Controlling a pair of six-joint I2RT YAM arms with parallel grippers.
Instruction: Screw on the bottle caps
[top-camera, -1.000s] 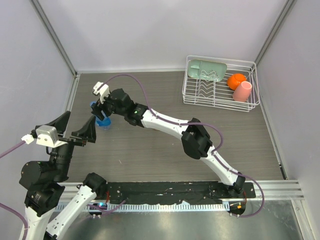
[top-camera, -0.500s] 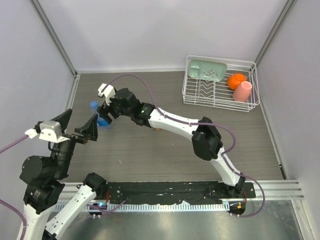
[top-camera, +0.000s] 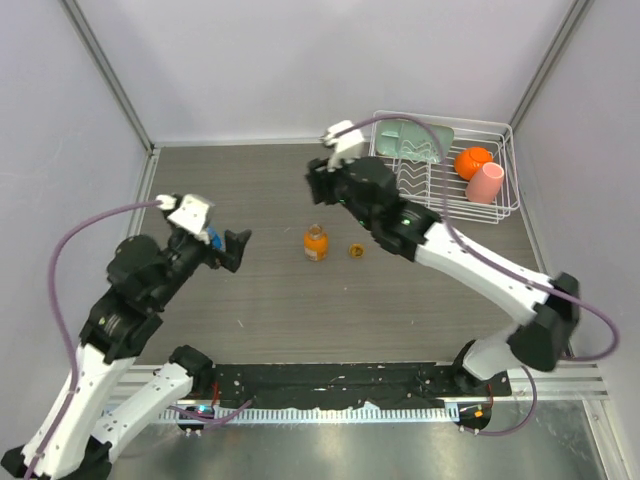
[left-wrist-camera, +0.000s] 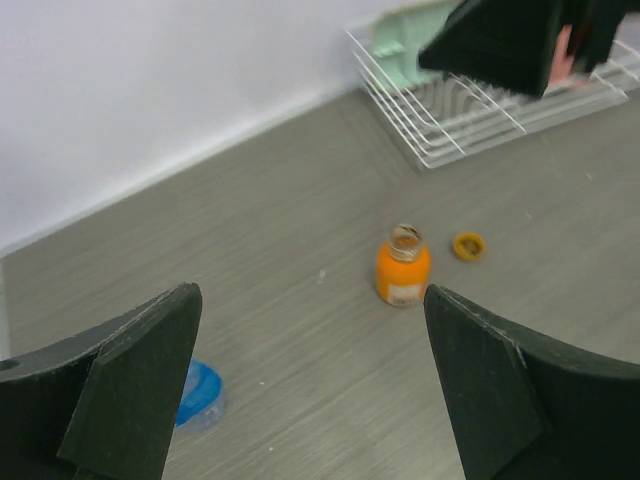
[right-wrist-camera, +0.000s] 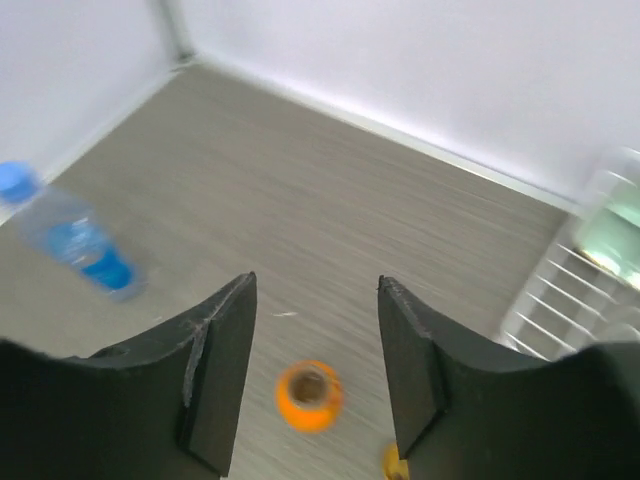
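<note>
The table (top-camera: 270, 300) has a matt grey surface with a fine wood-like grain, and the dish rack (top-camera: 440, 212) is thin white-coated wire. The squat orange bottle (left-wrist-camera: 403, 272) looks like smooth, slightly glossy plastic, and the taller bottle (right-wrist-camera: 75, 240) like clear plastic with a shiny blue label. The left hand (left-wrist-camera: 310, 300) and right hand (right-wrist-camera: 317, 288) have fingers of matt black plastic with a dull, faintly rough face.

Agape: left gripper (left-wrist-camera: 310, 300), right gripper (right-wrist-camera: 316, 290)

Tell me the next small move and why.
Probably lower the right gripper toward the orange cap: it lies loose on the table beside the orange bottle, whose mouth is open, and the right gripper hangs open and empty above them.
</note>
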